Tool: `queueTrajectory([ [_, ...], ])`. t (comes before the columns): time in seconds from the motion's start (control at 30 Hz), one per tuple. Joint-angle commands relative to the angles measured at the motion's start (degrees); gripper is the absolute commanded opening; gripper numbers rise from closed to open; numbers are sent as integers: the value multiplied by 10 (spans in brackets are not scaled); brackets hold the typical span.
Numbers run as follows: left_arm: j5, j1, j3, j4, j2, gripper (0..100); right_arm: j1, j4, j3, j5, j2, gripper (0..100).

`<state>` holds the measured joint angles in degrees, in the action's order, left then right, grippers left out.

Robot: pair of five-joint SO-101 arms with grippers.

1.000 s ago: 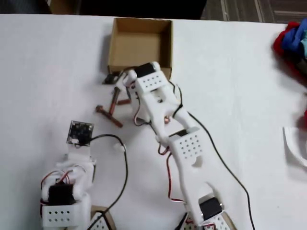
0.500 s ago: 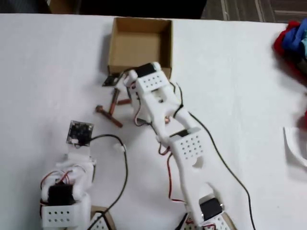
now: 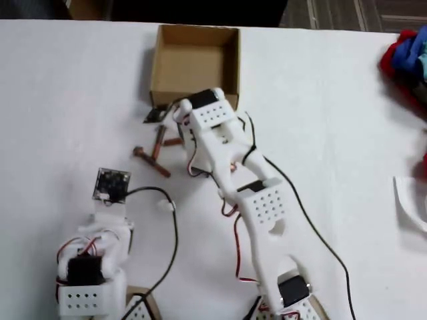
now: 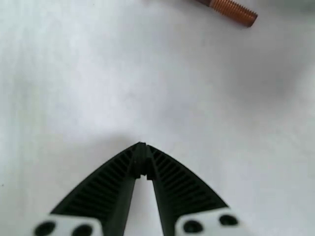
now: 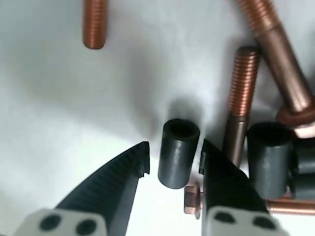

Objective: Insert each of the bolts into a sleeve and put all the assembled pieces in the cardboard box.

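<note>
Black sleeve (image 5: 178,152): stands on end on the white table (image 3: 67,87), open mouth up, between the right gripper's two jaws.
Second sleeve (image 5: 269,160): just beside the first, on the far side of one jaw, pressed against more dark pieces at the picture's edge.
Copper bolts: a short bolt (image 5: 240,98) lies between the two sleeves, thread pointing away. A long bolt (image 5: 280,54) crosses beyond it, its head by the second sleeve. A lone bolt (image 5: 93,24) lies well apart from the others. A bolt head (image 5: 194,199) sits at the foot of the black sleeve.
Bolts from above: a loose scatter (image 3: 157,143) on the table, near the cardboard box.
Cardboard box (image 3: 193,63): at the table's far side, its near wall just behind the right arm's wrist.
Right gripper (image 5: 173,158): released, jaws spread to either side of the black sleeve, not clamped on it.
Right arm (image 3: 263,207): stretched from the near edge across the table to the bolts.
Left gripper (image 4: 141,150): clenched tip to tip, holding nothing, over bare table. One threaded bolt end (image 4: 231,11) lies ahead of it.
Left arm (image 3: 90,273): folded back at the near left corner, well apart from the box.
Change: over the last second the right arm's wrist has crept slightly back from the box. The bolts, the box and the left arm lie as before.
Cloth (image 3: 407,57): a coloured bundle at the table's right edge.
</note>
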<state>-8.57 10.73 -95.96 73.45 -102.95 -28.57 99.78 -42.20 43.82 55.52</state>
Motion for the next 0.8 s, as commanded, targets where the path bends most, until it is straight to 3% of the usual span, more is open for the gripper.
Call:
queueTrajectory([
  [0.0,3,-4,-12,-4,-3,28,22,10,17,3,7,176],
  [0.23,3,-4,-12,-4,-3,28,26,8,20,-1,7,13],
  [0.53,3,-4,-12,-4,-3,28,59,13,26,-30,-48,20],
  [0.77,3,-4,-12,-4,-3,28,89,12,146,-57,-286,20],
])
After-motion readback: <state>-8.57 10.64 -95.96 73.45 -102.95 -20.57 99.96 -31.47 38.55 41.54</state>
